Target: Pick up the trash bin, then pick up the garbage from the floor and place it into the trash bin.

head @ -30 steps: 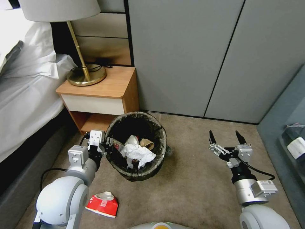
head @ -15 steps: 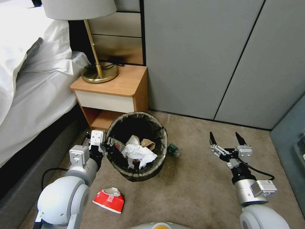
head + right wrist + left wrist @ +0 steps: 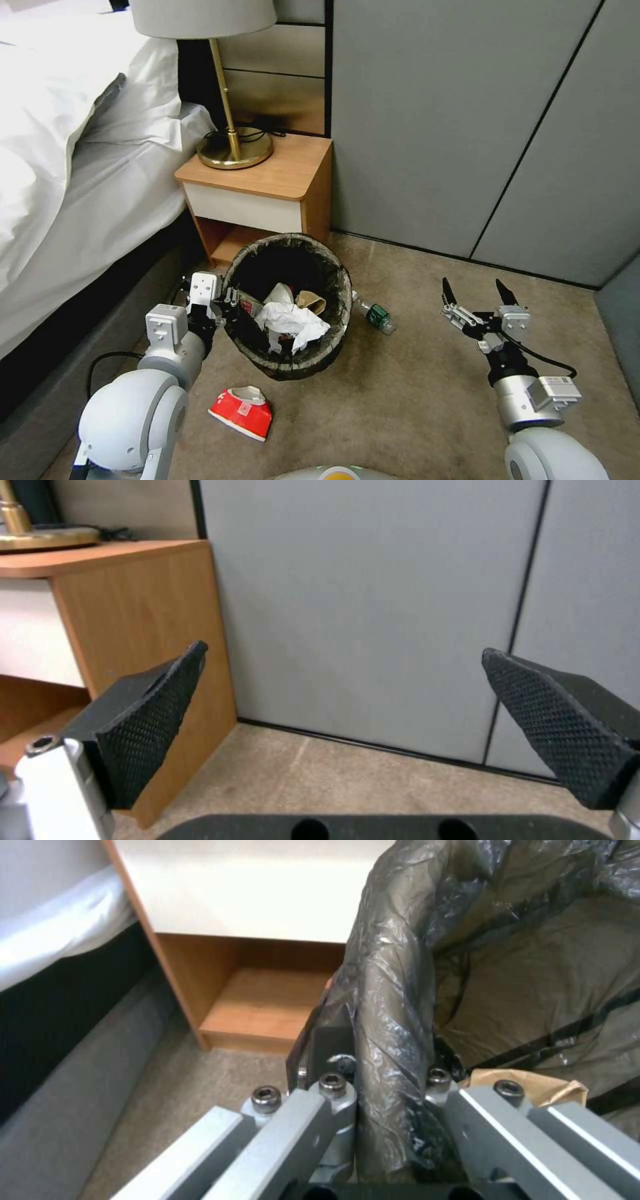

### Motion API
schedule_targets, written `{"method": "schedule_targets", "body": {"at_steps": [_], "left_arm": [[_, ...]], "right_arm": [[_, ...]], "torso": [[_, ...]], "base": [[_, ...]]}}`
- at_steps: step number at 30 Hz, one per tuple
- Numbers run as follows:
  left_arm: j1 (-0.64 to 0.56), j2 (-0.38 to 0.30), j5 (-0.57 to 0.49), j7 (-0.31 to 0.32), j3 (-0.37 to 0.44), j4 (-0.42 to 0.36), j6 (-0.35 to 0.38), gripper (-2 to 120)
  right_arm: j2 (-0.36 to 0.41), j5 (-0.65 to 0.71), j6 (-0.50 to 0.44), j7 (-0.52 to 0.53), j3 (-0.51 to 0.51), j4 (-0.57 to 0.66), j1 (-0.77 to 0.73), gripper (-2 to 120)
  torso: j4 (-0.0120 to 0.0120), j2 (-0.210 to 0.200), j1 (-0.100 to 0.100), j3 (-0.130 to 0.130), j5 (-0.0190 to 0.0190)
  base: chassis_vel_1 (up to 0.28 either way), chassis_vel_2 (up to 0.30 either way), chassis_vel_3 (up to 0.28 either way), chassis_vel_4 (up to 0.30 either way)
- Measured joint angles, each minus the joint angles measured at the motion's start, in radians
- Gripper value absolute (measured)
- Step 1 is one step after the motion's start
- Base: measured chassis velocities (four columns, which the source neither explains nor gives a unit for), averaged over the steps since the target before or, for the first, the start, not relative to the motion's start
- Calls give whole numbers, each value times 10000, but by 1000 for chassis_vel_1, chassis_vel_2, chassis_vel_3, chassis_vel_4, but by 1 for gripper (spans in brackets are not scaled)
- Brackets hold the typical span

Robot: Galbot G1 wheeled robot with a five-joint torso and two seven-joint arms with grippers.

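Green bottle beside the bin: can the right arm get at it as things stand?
Probably yes. The right gripper hangs open and empty over bare carpet, and nothing lies between it and the bottle. The trash bin, clamped by the left gripper, sits on the bottle's far side.

The trash bin [image 3: 291, 303] hides its own base and outer wall behind the bag liner [image 3: 393, 1005]. The left gripper's [image 3: 225, 308] fingertips are buried at the rim, at nine o'clock. The bottle's [image 3: 377, 315] label is too small to read. The lamp's [image 3: 230, 80] shade is cut off at twelve o'clock.
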State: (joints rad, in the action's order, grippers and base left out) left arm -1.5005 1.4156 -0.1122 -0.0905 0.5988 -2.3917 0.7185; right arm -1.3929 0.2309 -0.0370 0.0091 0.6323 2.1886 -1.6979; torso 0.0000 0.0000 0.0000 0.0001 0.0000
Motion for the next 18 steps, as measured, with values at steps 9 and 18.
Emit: {"method": "schedule_targets", "body": {"at_steps": [9,18], "left_arm": [[3,4,-10,-5,12,-1,-7,2],[54,12,16,0,-12,0,-153,2]], "right_arm": [[-5,0,22,-5,-2,-7,30,100],[32,271,785,-89,9,-386,449,100]], "torso": [[0,0,0,0,0],[-1,0,0,0,1]], "base": [[24,19,28,25],[21,19,23,30]]}}
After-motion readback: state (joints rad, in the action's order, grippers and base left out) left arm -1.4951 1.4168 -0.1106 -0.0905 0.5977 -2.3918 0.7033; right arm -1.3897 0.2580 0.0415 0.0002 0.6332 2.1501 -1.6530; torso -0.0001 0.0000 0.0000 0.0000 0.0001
